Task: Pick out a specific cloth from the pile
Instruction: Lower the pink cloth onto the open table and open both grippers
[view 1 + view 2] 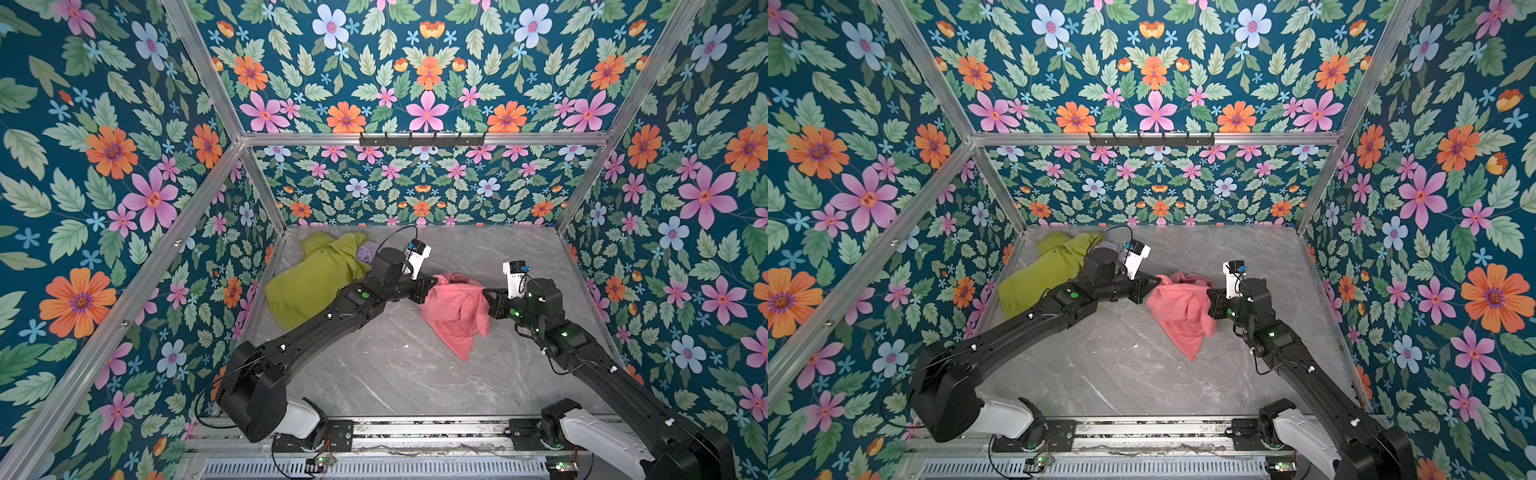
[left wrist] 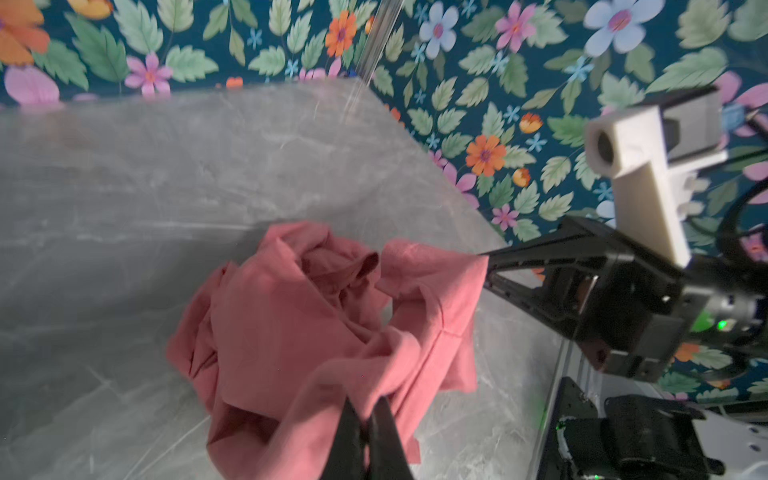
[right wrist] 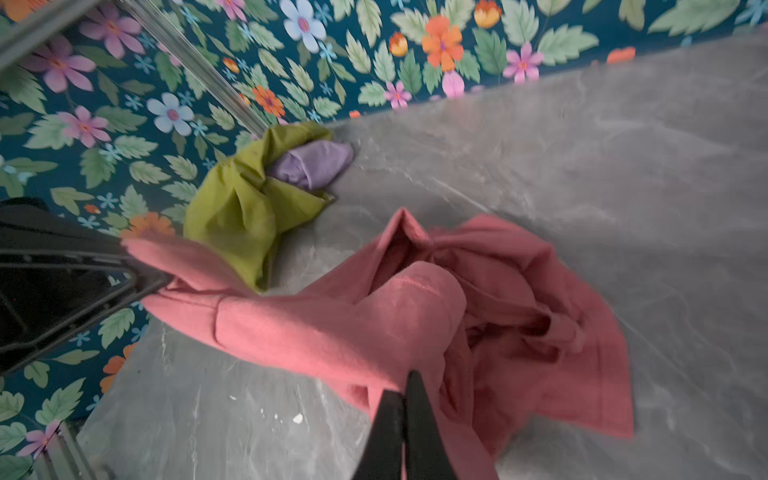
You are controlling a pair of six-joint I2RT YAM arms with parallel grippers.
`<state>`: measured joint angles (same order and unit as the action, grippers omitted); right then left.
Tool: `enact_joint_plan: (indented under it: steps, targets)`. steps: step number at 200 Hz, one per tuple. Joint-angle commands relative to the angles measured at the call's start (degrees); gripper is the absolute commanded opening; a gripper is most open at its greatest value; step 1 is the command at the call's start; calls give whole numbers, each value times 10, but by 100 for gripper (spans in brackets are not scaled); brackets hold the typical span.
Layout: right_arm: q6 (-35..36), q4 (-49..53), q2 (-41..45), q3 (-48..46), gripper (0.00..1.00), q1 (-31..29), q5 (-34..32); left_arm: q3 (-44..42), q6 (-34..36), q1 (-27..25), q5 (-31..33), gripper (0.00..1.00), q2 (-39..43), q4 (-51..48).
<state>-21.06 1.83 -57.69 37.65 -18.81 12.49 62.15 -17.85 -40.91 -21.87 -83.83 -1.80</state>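
In both top views a grey marbled worktop (image 1: 395, 374) sits inside floral-papered walls (image 1: 104, 174) on an aluminium frame (image 1: 299, 139), with a black hook rail (image 1: 422, 140) on the back crossbar. The coral-pink cloth (image 1: 455, 311) is strung mid-worktop between both arms. Its lower part rests on the surface, well apart from the pile (image 1: 316, 278) in the far left corner.

Left wrist view: the left jaws are clenched on a cloth edge.

Right wrist view: the right jaws pinch another fold. The yellow-green garment (image 3: 237, 208) and lilac cloth (image 3: 311, 164) lie against the wall.
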Motion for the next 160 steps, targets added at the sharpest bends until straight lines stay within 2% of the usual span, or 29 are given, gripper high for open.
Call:
enact_joint_plan:
  steps: [1,28,74,115,160]
  targets:
    - [-12,13,-28,1,0,25,16,-9,6,2,36,0,-23,15]
    - [9,4,-69,16,0,38,2,12,7,7,65,0,-77,20]
    - [41,-17,-178,64,0,72,-18,127,10,37,79,0,-208,15]
    - [36,-3,-275,122,0,120,-13,245,20,72,89,0,-342,-40]
    - [13,15,-353,169,0,157,16,296,35,93,95,0,-421,-54]
